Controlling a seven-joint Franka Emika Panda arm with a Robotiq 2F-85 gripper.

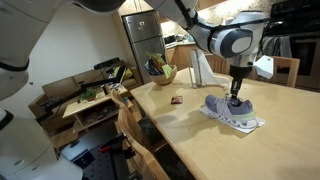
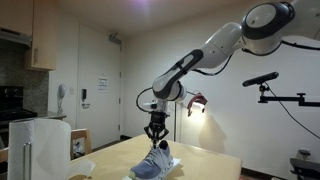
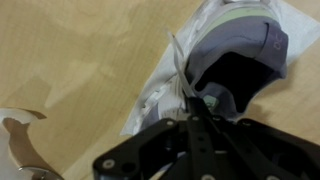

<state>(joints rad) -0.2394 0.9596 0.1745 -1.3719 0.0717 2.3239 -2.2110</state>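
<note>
A grey-blue sneaker [image 1: 226,111] with a white sole lies on the wooden table [image 1: 190,135]; it also shows in the other exterior view as the sneaker [image 2: 155,165]. My gripper [image 1: 235,99] points straight down onto the shoe's top, its fingers shut. From the wrist camera, the gripper [image 3: 198,104] is at the edge of the shoe's opening [image 3: 240,70], and a white shoelace [image 3: 177,62] runs up from between the closed fingertips. In an exterior view the gripper [image 2: 155,142] stands just above the sneaker's tongue.
A bowl of snack bags [image 1: 160,71] stands at the table's far corner, a small dark object [image 1: 176,99] near it. A white paper towel roll [image 1: 203,69] is behind. Wooden chairs [image 1: 133,125] line the table's side. The white roll [image 2: 40,147] stands nearby. Its metal holder stands beside the shoe.
</note>
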